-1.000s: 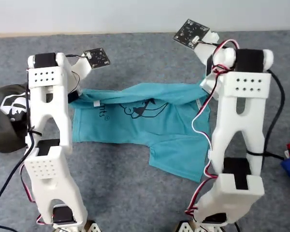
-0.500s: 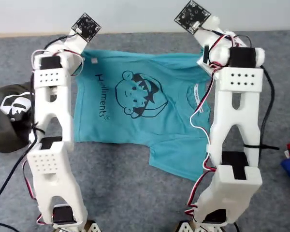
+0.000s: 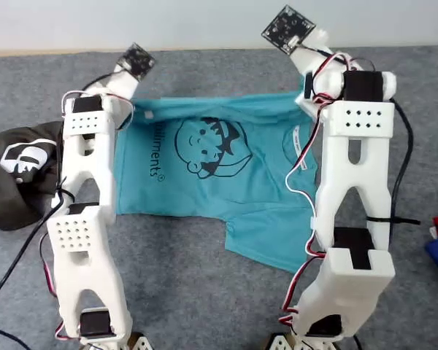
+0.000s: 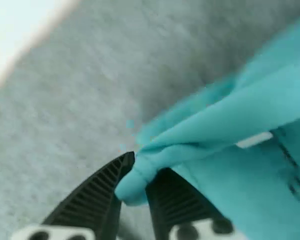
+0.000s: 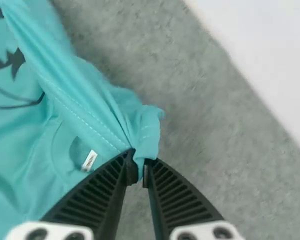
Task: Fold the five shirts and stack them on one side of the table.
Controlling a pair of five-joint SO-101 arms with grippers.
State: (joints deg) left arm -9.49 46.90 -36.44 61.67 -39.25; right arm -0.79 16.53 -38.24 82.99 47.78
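Left hand (image 4: 141, 171) and right hand (image 5: 138, 170) pinch far corners of the teal shirt (image 3: 204, 191).

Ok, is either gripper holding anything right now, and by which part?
Both hold the teal shirt by its far edge: the left gripper pinches a bunched fold at one end, the right gripper the fabric at the other end.
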